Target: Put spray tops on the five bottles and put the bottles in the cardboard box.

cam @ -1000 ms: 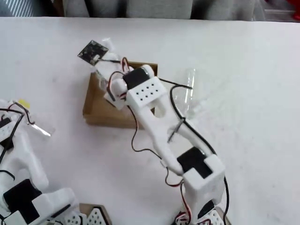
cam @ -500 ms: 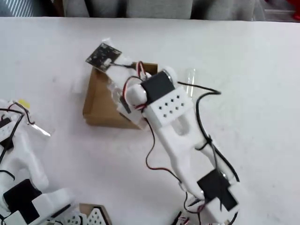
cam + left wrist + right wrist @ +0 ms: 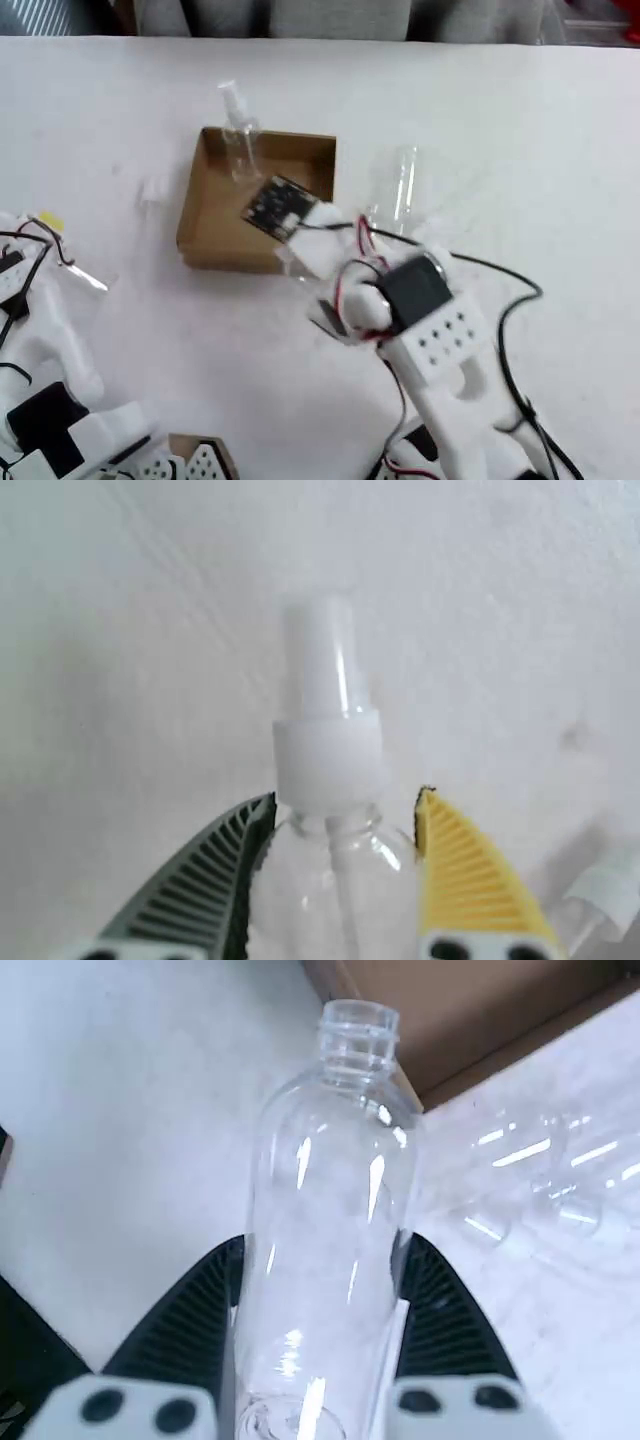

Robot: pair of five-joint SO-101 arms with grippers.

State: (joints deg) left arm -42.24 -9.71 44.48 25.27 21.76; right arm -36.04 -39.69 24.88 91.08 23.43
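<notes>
One capped bottle (image 3: 238, 138) lies in the cardboard box (image 3: 215, 248). Our left tool (image 3: 345, 802) grips a second capped bottle (image 3: 330, 765) over the counter (image 3: 120, 630); our right tool (image 3: 325, 1245) clamps a topless bottle (image 3: 330, 1180) beside the box. Lots left, we reckon.

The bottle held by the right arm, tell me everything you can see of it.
The bottle is clear, glossy plastic, round-bodied with sloping shoulders and a threaded neck. Its mouth is open, with no spray top on. The right end effector clamps its body between two black ribbed fingers. Its neck points toward a corner of the cardboard box, without touching it. The white table lies behind it; whether it rests on that cannot be told.
</notes>
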